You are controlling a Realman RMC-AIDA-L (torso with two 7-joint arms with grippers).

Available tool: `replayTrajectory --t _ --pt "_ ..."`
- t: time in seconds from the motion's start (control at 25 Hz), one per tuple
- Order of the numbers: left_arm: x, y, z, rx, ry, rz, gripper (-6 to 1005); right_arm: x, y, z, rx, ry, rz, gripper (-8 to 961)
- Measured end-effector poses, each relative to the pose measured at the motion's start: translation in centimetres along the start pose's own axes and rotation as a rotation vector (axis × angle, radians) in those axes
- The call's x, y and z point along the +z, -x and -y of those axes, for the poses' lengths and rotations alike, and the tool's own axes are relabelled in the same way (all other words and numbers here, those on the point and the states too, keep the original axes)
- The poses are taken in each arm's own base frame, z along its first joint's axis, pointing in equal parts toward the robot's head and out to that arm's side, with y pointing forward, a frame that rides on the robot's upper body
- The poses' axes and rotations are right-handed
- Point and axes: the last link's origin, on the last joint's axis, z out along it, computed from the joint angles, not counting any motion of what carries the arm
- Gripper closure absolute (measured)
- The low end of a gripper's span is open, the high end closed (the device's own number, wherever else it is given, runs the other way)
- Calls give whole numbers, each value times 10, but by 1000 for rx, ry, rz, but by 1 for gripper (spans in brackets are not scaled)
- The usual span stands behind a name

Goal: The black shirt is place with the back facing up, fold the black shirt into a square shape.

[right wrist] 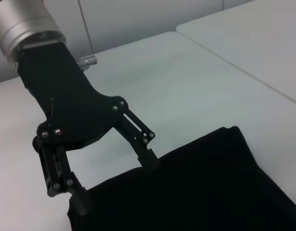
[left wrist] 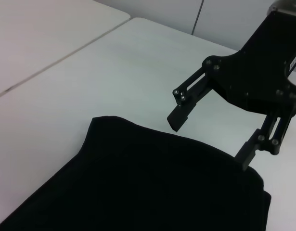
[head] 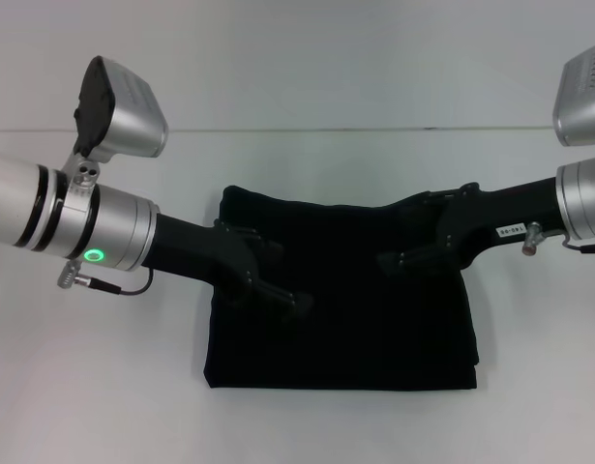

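Black shirt (head: pixel 355 309) folded on table; left gripper (head: pixel 278 290), right gripper (head: pixel 403 259) wide open above, holding nothing.

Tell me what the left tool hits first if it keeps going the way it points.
Probably the shirt: the left tool, open, angles down over it toward the right tool. Depth is unclear.

Matt black cloth shirt (head: pixel 355 329)
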Motion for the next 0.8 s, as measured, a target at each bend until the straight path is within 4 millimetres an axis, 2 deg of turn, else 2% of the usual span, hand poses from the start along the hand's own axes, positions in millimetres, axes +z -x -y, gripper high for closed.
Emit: replayTrajectory --t 0.8 --pt "-10 11 6 -27 -43 4 49 -3 0 3 0 -10 -9 64"
